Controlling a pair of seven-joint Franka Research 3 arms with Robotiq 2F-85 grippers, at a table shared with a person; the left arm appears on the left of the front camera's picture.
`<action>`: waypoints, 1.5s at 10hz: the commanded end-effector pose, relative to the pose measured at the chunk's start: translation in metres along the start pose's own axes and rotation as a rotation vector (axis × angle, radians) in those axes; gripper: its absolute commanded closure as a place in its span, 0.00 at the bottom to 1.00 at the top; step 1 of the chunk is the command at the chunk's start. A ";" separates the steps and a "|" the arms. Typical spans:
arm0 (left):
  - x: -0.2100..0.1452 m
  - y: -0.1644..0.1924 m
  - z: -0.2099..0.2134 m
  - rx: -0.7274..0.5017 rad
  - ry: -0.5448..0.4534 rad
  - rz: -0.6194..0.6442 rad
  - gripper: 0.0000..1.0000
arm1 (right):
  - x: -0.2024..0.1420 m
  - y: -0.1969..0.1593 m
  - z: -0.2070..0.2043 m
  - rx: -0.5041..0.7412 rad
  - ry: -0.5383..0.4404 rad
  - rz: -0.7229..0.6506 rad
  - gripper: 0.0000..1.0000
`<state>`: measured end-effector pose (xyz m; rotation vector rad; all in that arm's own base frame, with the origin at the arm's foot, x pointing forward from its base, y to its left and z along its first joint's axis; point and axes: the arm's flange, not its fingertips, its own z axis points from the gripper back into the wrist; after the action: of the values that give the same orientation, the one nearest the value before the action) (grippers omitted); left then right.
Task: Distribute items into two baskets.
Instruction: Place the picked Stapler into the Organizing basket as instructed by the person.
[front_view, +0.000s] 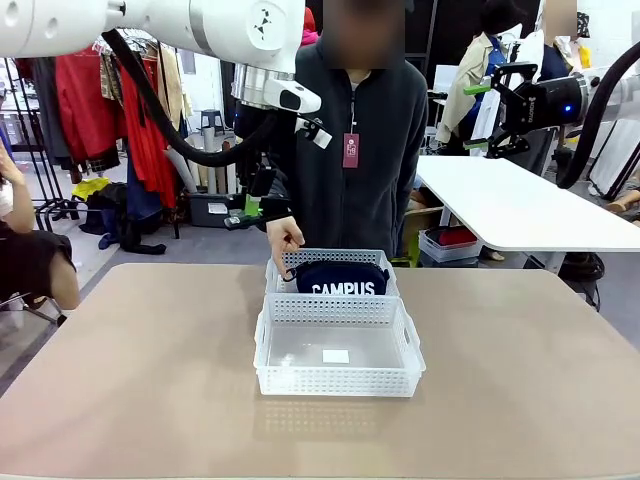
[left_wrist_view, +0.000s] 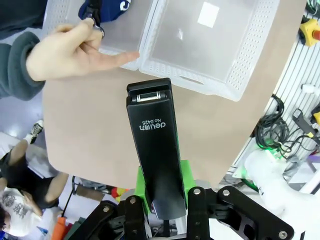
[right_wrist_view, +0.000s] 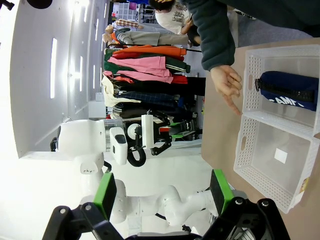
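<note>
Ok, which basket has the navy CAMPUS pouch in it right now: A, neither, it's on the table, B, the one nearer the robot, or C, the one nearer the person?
C: the pouch lies in the far basket by the person's hand, while the near basket holds no item.

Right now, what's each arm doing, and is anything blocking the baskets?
Left gripper shut on stapler, raised. Right gripper open, empty. Pouch in far basket; near basket empty. Person's hand at far basket's rim.
</note>
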<state>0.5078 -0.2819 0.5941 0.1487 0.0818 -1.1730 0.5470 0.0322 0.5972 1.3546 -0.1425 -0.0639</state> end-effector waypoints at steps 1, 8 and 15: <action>-0.005 0.003 0.000 -0.006 0.019 0.045 1.00 | -0.002 0.003 0.000 0.004 0.004 -0.005 0.00; 0.082 -0.058 -0.038 0.003 0.009 -0.417 1.00 | -0.002 0.003 0.000 0.004 0.004 -0.005 0.00; 0.147 -0.090 -0.099 0.071 0.010 -0.592 1.00 | -0.002 0.003 0.000 0.004 0.004 -0.005 0.00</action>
<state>0.4818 -0.4381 0.4728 0.1589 0.0918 -1.7628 0.5471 0.0323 0.5973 1.3546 -0.1426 -0.0637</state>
